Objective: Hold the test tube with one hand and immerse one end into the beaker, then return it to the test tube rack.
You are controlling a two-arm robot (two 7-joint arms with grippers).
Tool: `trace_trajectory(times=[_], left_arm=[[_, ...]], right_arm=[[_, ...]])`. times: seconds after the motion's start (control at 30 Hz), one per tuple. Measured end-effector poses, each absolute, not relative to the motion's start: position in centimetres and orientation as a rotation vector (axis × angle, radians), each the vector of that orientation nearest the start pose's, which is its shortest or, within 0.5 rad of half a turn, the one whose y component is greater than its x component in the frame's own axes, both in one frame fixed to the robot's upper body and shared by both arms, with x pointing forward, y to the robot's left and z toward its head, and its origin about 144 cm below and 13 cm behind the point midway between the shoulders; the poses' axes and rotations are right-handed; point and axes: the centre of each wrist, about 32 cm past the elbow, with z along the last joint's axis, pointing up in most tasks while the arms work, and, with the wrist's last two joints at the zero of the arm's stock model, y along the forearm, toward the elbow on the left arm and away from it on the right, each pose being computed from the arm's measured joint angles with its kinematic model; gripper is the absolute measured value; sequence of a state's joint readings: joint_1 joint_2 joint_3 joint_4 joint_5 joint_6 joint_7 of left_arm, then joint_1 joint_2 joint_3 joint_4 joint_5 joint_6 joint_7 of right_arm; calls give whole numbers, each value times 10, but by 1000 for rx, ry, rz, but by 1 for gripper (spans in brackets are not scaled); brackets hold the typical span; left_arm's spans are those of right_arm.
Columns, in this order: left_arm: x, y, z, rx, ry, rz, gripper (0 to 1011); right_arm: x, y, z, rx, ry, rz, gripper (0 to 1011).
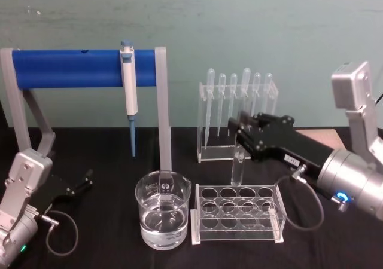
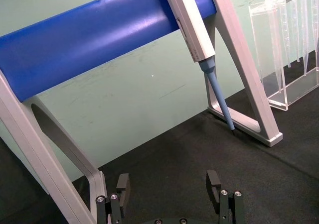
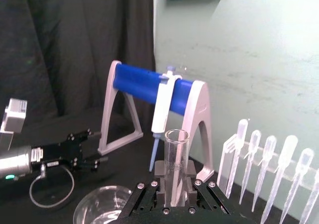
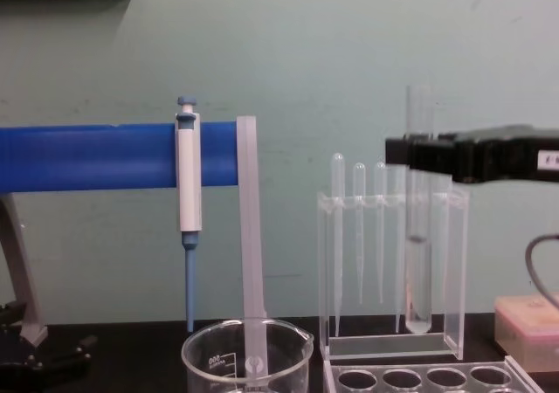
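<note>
Head view: the tube (image 1: 238, 168) was held upright by the right gripper (image 1: 242, 128), whose jaws were clamped on its upper part, the open rim left above them. Its round bottom was seen hanging just above the back row of the rack (image 1: 236, 240), clear of the holes. The beaker (image 1: 149, 198) was set just beside the rack, to the robot's left of the tube and nearer the body, so a sideways carry with the long axis vertical was judged to be needed. The left gripper (image 1: 81, 182) was parked low at the left, jaws spread wide and empty.
</note>
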State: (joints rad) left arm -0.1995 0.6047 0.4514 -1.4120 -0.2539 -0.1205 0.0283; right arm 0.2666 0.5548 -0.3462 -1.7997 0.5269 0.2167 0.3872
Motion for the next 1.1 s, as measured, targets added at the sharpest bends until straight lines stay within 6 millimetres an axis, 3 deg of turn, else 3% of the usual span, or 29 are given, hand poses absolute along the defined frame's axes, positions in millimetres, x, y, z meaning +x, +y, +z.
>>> trace_trajectory(times=[1.1], left_arm=[[489, 310, 1140, 305, -285, 1248, 1000]], right_arm=[[490, -255, 1282, -27, -109, -794, 227]])
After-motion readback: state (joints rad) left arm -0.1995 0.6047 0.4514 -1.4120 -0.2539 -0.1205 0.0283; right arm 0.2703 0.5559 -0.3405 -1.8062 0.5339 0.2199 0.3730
